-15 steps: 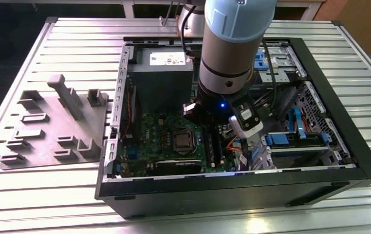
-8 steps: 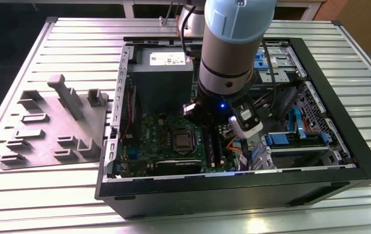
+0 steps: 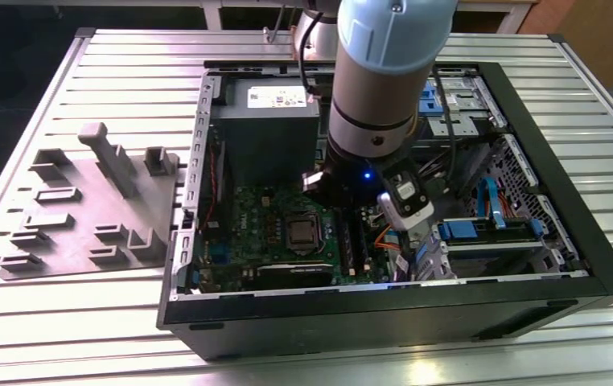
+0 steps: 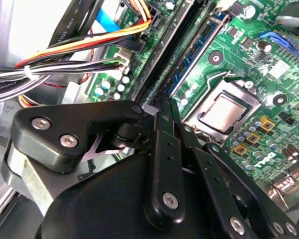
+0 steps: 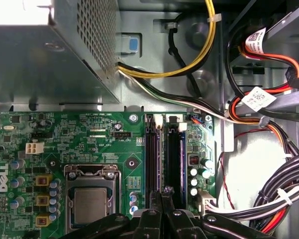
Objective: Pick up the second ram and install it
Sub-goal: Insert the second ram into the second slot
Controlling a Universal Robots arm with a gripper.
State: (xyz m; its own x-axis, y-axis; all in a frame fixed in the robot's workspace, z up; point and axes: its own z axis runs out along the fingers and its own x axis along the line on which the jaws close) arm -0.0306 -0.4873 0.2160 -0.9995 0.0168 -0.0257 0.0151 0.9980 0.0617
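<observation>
The claw [image 4: 165, 103] is pinched narrow over the long black slots [image 4: 164, 55] beside the shiny square chip [image 4: 224, 112], where the second ram [image 4: 199, 50] stands on edge, a light, stiff, easily broken stick, best held by its thin edges

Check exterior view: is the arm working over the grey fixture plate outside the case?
No. The arm's gripper is down inside the open computer case, over the green motherboard; the grey fixture plate sits beside the case.

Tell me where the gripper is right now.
In the first wrist view the gripper is over the motherboard's black memory slots, between the processor socket and the cable bundle, inside the computer case.
</observation>
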